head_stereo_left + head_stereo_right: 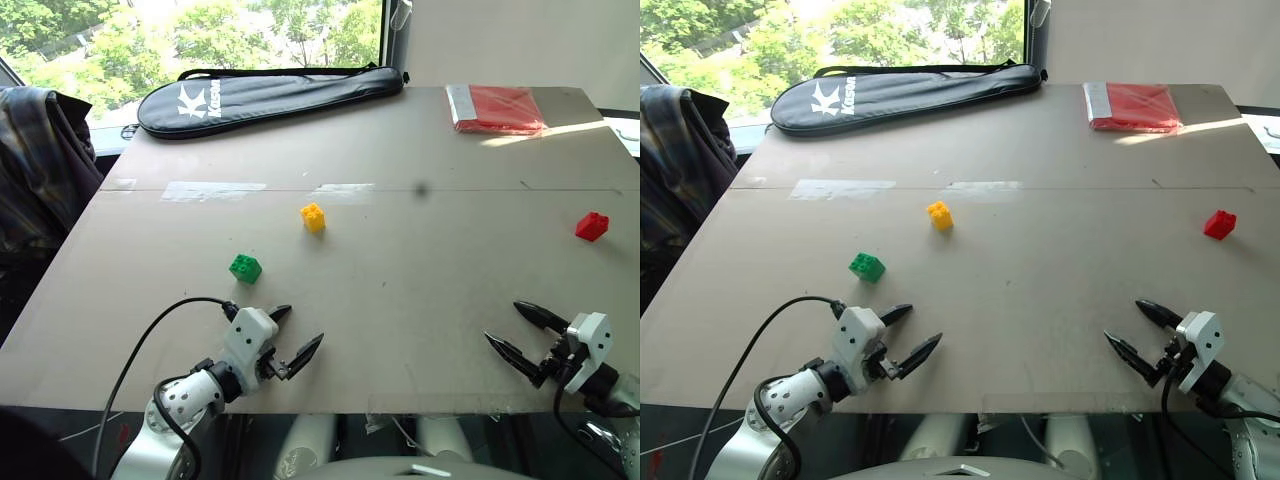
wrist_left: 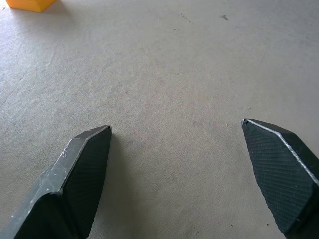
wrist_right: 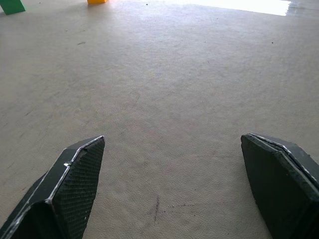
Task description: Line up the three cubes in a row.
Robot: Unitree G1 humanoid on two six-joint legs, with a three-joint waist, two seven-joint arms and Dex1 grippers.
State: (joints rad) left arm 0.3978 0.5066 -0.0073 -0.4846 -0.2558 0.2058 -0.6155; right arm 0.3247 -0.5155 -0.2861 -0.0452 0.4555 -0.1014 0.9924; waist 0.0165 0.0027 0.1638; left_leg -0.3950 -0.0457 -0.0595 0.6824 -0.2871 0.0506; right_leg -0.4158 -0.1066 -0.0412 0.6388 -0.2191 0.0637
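Three studded cubes lie apart on the grey table [image 1: 400,290]. The yellow cube [image 1: 313,216] sits near the middle, the green cube [image 1: 245,267] to its left and nearer me, the red cube [image 1: 592,226] far to the right. My left gripper [image 1: 296,334] hovers open near the table's front edge, a little nearer than the green cube, with nothing between its fingers. My right gripper [image 1: 513,328] is open and empty at the front right, well short of the red cube. The yellow cube [image 2: 29,4] shows at the edge of the left wrist view; green [image 3: 11,6] and yellow [image 3: 97,1] cubes show in the right wrist view.
A black racket bag [image 1: 265,97] lies along the table's far left edge. A flat red packet [image 1: 497,108] rests at the far right corner. Strips of clear tape [image 1: 213,190] cross the table's seam. A plaid garment [image 1: 35,160] hangs beside the table's left side.
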